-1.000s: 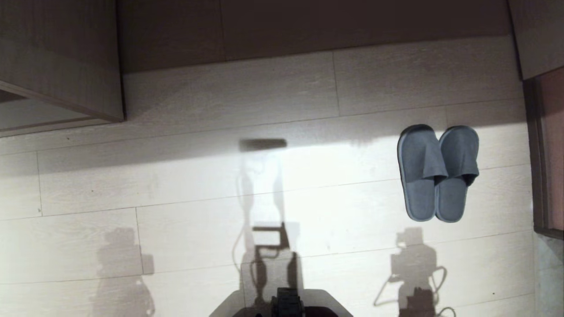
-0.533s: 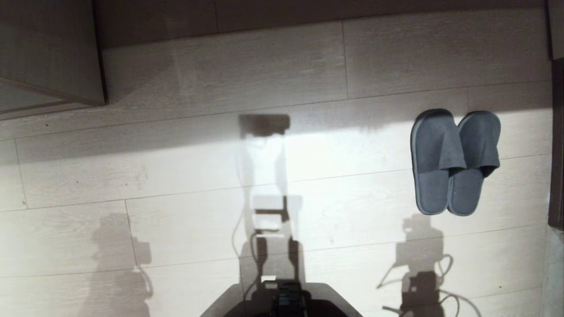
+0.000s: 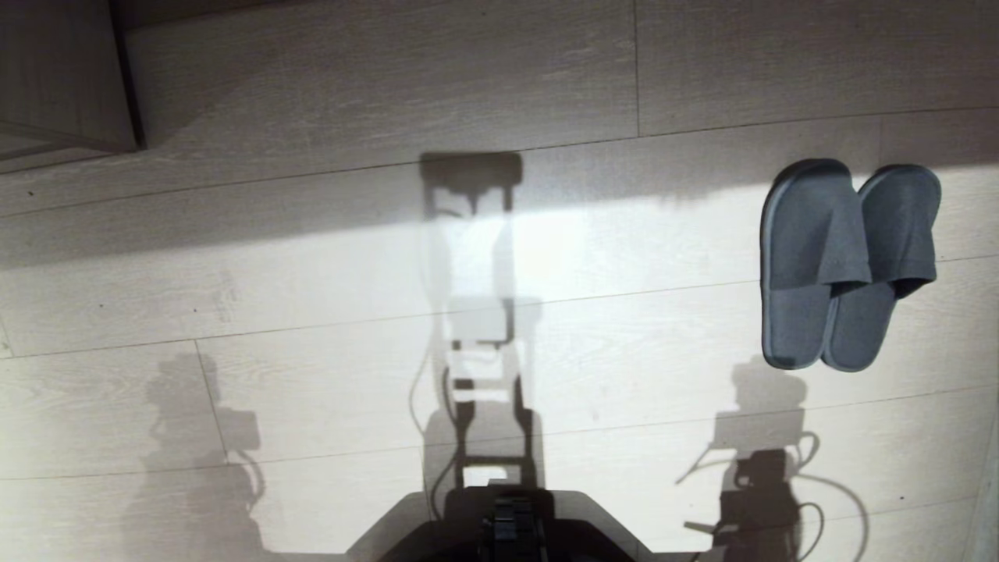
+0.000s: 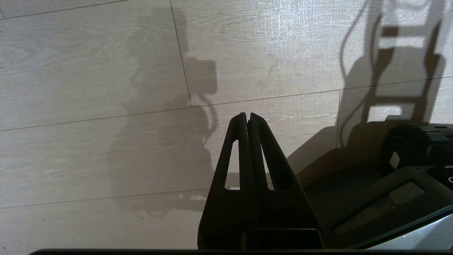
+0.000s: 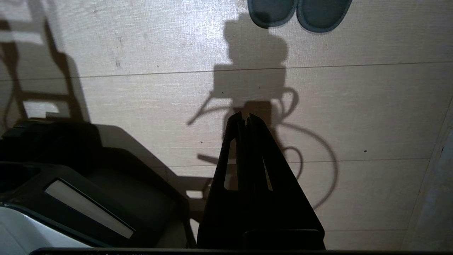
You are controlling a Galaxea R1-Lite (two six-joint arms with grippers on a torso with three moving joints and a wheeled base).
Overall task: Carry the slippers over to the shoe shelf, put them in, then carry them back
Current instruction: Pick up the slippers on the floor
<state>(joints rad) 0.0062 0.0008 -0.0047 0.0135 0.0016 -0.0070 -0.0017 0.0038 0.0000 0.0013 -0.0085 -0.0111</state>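
The slippers [image 3: 849, 265] lie side by side on the floor [image 3: 312, 312] at the right of the head view, toes toward the top. Neither arm appears there, only shadows. Both the left gripper [image 4: 247, 118] and right gripper [image 5: 245, 118] are clenched and empty. A good pickup probably needs opened fingers pinching both slippers together. No shoe shelf is identifiable; a cabinet corner [image 3: 62, 78] is cut off upper left.

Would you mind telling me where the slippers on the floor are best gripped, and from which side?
Probably at the raised fabric uppers where the slippers meet, coming straight down from above: they lie flat, side by side and touching, so one pinch could catch both. The right gripper, now shut, is on their side.
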